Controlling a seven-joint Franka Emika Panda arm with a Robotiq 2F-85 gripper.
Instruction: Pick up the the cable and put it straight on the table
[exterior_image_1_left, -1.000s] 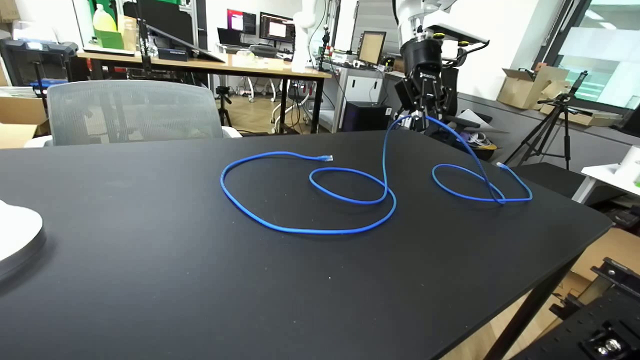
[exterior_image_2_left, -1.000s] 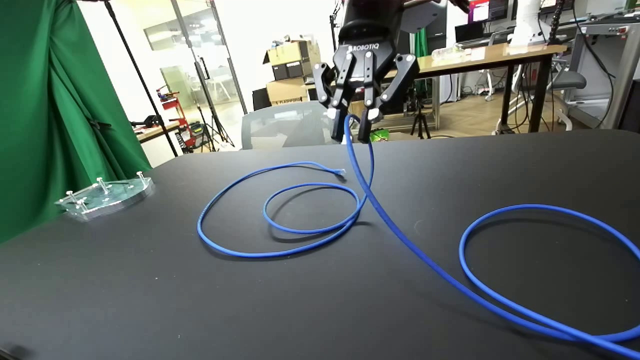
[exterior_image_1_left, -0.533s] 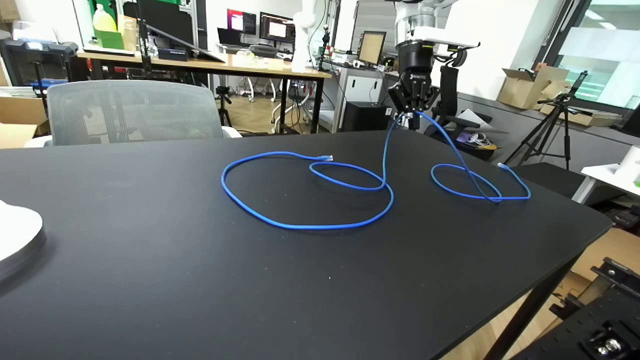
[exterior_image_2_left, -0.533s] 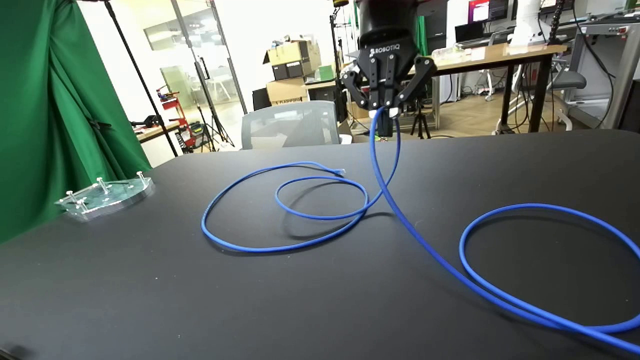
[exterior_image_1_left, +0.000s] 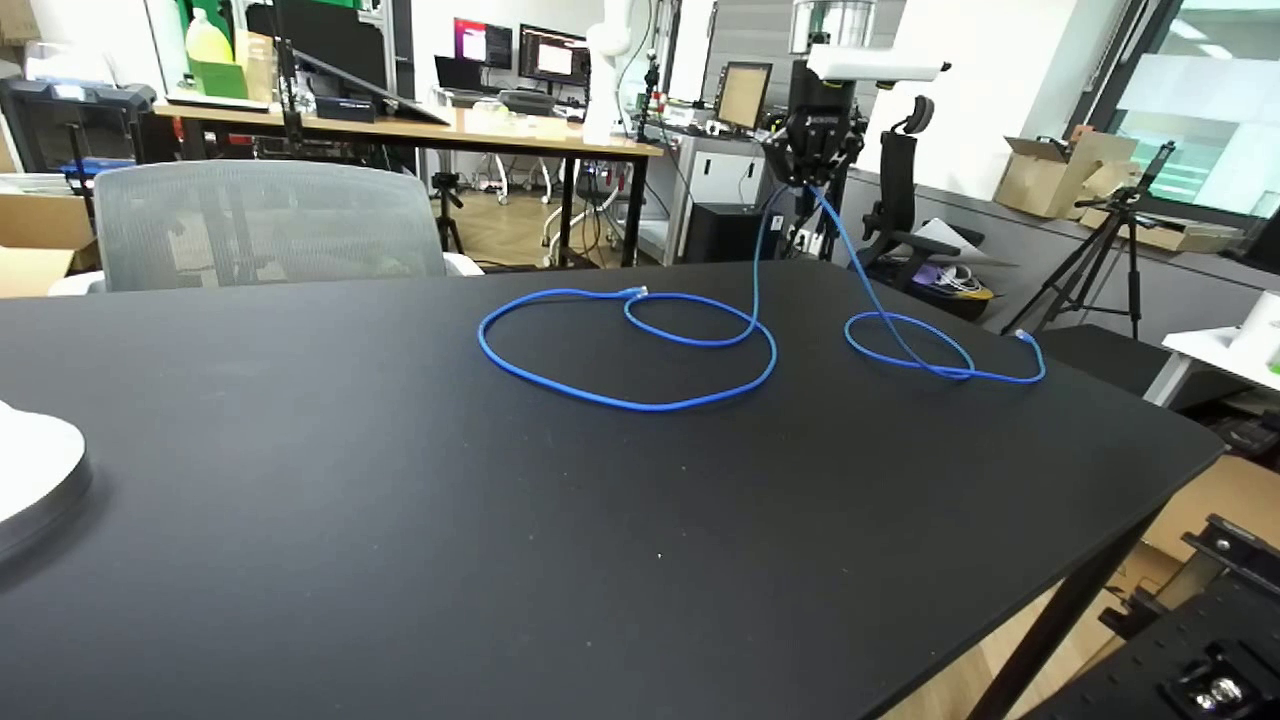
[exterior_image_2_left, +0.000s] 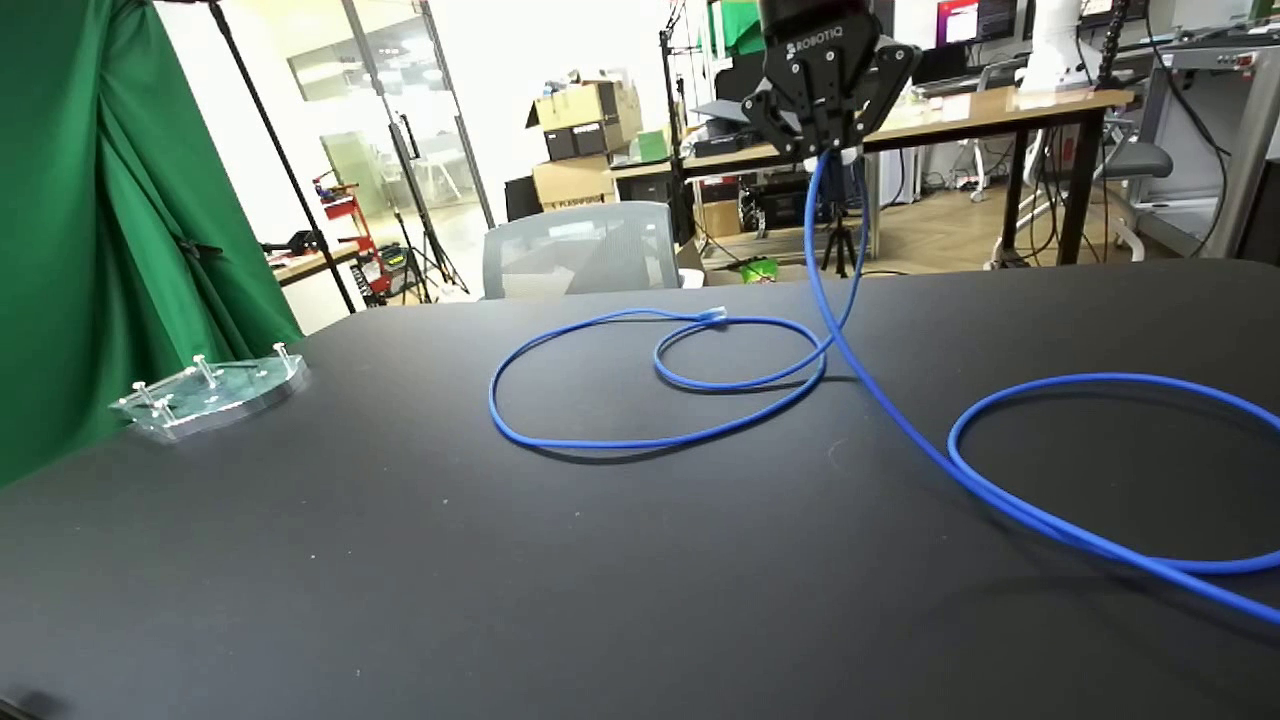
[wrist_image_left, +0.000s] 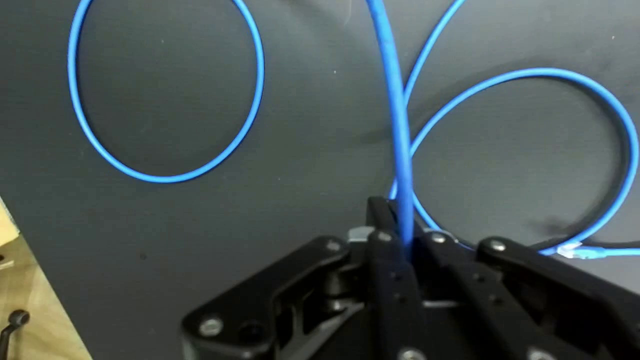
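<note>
A long blue network cable lies in loops on the black table (exterior_image_1_left: 400, 550); it shows in both exterior views (exterior_image_1_left: 640, 406) (exterior_image_2_left: 620, 443) and in the wrist view (wrist_image_left: 397, 100). My gripper, seen in both exterior views (exterior_image_1_left: 805, 200) (exterior_image_2_left: 832, 185) and the wrist view (wrist_image_left: 392, 215), is shut on the cable's middle stretch and holds it above the table. From the fingers the cable drops on two sides to a loop on each side. A clear plug (exterior_image_1_left: 637, 293) ends the near loop; the plug at the far end (exterior_image_1_left: 1022, 335) lies near the table's right edge.
A clear acrylic plate with upright bolts (exterior_image_2_left: 215, 395) stands at the table's left side in an exterior view. A white rounded object (exterior_image_1_left: 35, 470) is at the left edge. A grey mesh chair (exterior_image_1_left: 270, 225) stands behind the table.
The fingers were apart around the cable one second ago; they have closed on it. The gripper has moved level across the table with the cable, and the loops have slid along the table after it.
</note>
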